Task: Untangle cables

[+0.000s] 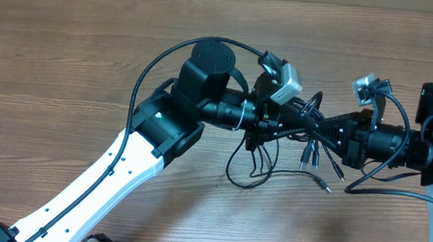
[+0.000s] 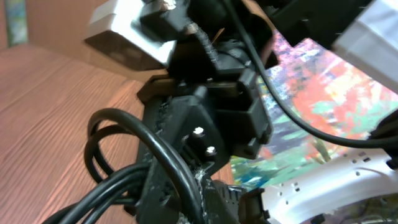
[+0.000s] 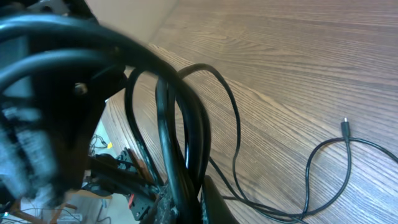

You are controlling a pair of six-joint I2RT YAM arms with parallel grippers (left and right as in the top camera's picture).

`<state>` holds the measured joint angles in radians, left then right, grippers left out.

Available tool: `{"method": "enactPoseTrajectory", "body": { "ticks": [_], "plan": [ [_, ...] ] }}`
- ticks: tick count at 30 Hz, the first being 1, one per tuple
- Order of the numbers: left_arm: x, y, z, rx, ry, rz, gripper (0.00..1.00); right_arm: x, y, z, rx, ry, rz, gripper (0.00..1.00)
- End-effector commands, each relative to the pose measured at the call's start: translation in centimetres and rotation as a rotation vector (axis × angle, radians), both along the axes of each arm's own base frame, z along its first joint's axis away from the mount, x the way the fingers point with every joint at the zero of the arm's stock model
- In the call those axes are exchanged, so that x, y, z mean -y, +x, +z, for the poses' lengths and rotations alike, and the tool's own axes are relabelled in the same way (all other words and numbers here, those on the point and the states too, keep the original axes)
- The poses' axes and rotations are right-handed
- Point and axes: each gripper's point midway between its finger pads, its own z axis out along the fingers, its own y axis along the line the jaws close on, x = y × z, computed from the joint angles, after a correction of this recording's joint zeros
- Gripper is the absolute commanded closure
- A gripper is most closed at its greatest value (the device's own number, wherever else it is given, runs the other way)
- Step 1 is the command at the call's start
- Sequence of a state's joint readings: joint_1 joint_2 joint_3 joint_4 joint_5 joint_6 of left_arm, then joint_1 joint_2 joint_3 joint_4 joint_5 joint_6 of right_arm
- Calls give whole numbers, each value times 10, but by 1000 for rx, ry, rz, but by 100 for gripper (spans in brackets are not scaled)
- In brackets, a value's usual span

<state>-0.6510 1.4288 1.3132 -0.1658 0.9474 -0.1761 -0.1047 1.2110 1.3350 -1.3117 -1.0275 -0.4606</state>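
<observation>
We find the left gripper and right gripper both clamped tight on the cables bunched at centre frame, so we advise drawing them apart slowly, watching the knot for snags.

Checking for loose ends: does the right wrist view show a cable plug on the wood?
Yes, a small plug ends a thin cable on the table.

2 arms, 1 cable bundle, 1 tbl

glossy black cables, matt wood-grain table.
</observation>
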Motion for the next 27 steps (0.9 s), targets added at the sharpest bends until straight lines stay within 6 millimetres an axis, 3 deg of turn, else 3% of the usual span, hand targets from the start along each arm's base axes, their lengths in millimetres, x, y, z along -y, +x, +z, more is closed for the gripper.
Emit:
{"method": "enactPoseTrajectory", "body": {
  "ticks": [1,5,8,9,14,21,24,27],
  "plan": [
    [-17,30,-3,-154,36,188,94,-1,2,6,40,12,14,96],
    [-36,43,-17,-388,70,263,82,0,13,12,48,29,-20,96],
    [-36,38,-20,-431,81,251,79,0,17,16,56,43,-32,96],
    [-36,35,-19,-434,79,231,73,-2,17,19,66,60,-20,96],
    [-35,34,-19,-461,78,231,63,-3,18,22,79,68,-14,96],
    [-33,18,-14,-495,69,139,62,-1,26,27,126,64,-23,96],
    [-34,13,-15,-517,77,112,43,1,31,28,136,57,-41,96],
    [-37,12,-27,-530,120,137,39,0,31,29,140,57,-40,96]
  ]
}}
